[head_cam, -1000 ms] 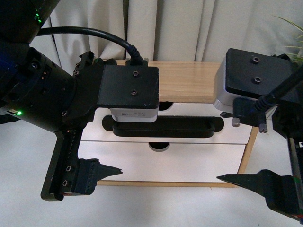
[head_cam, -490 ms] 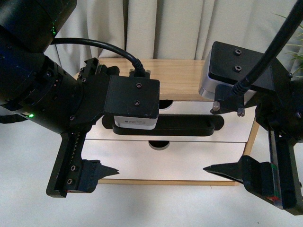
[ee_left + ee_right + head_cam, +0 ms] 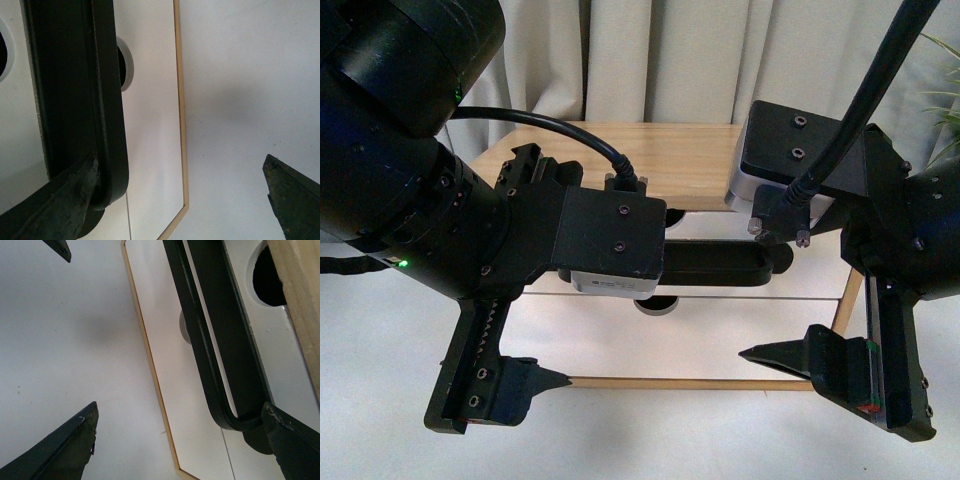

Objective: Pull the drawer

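The drawer point(image 3: 810, 272) is the upper white front of a light-wood cabinet, with a long black bar handle point(image 3: 720, 262) and a half-round notch point(image 3: 267, 280) in its upper edge. My left gripper point(image 3: 560, 320) is open at the handle's left end. In the left wrist view, one of its fingers point(image 3: 50, 205) lies against the rounded bar end point(image 3: 75, 90) and the other hangs off over the table. My right gripper point(image 3: 755, 300) is open at the right end, where one finger point(image 3: 295, 445) sits by the bar's curve point(image 3: 210, 340). Both camera blocks hide the upper fingers in the front view.
Below sits a plain white drawer front point(image 3: 720, 340) with its own small notch point(image 3: 655, 305) and no handle. The cabinet's wood top point(image 3: 700, 150) stands against pale curtains point(image 3: 660, 60). White tabletop point(image 3: 670, 440) lies in front, and a plant point(image 3: 945, 90) shows at the far right.
Both arms have closed in on the cabinet, the left one shifting right and the right one shifting left. Both grippers now straddle the ends of the handle and remain open.
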